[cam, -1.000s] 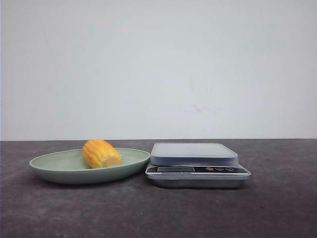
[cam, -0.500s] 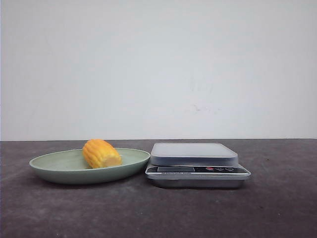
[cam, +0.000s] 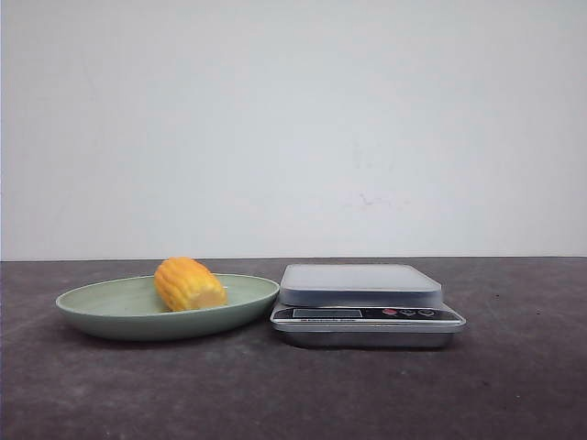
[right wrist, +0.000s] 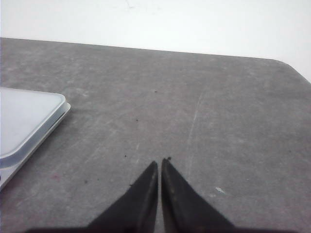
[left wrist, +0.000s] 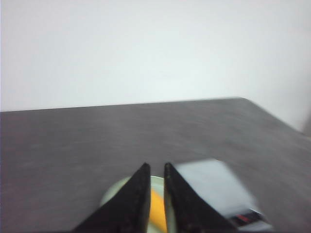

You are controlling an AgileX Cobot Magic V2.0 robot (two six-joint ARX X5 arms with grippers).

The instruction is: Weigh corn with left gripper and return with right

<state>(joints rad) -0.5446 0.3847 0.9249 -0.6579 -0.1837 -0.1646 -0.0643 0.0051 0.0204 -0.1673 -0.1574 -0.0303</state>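
Note:
The corn (cam: 189, 284), a stubby yellow-orange cob piece, lies on the green plate (cam: 101, 312) at the left of the table. A silver kitchen scale (cam: 359, 284) with an empty platform stands just right of the plate. Neither gripper shows in the front view. In the left wrist view my left gripper (left wrist: 156, 166) hovers above the plate (left wrist: 114, 191), its jaws a narrow gap apart and empty, with the corn (left wrist: 156, 211) showing between them and the scale (left wrist: 214, 187) beside it. My right gripper (right wrist: 160, 161) is shut and empty over bare table, to the right of the scale (right wrist: 24, 121).
The dark grey table (cam: 514, 385) ends at a white wall behind. The table's far edge and rounded corner (right wrist: 286, 63) show in the right wrist view.

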